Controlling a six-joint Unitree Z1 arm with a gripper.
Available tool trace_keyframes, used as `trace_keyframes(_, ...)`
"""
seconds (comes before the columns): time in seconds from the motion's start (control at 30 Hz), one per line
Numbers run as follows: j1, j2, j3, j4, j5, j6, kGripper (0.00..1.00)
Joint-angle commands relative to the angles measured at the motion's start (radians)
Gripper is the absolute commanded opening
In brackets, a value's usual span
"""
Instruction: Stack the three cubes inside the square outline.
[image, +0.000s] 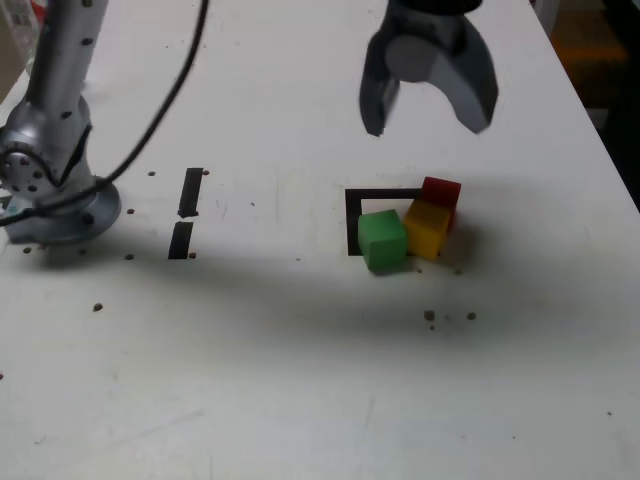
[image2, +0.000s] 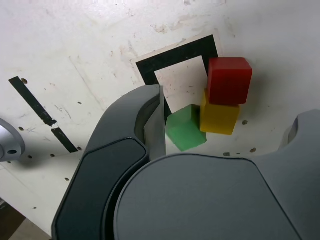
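Three cubes sit close together at the black square outline (image: 353, 215) on the white worktop (image: 300, 370), none stacked on another. In the exterior view, the green cube (image: 382, 240) covers part of the outline's near side, toward its left corner, with some of the black line showing to its left. The yellow cube (image: 427, 229) is just to the right of the green one, over the near right corner. The red cube (image: 441, 196) stands behind the yellow one, over the outline's far right corner. Seen from the wrist, red and yellow look to be touching, and the green cube lies right beside the yellow, turned at a different angle. White centre shows between the cubes and the frame's bare sides. The tool (image: 428, 128) hangs above the worktop, beyond the cubes in the exterior view, its jaws spread wide and holding nothing. Two short black strips (image: 190, 192) lie well apart from the outline, toward the exterior view's left.
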Motion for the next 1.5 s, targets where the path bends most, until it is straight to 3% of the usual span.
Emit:
trace_keyframes(0.0,0.000,0.014,-0.010,-0.001,-0.001,0.002,0.92)
trace_keyframes(0.43,0.012,0.120,-0.012,-0.046,0.004,0.002,0.91)
trace_keyframes(1.47,0.042,0.205,0.027,-0.159,0.010,0.008,0.87)
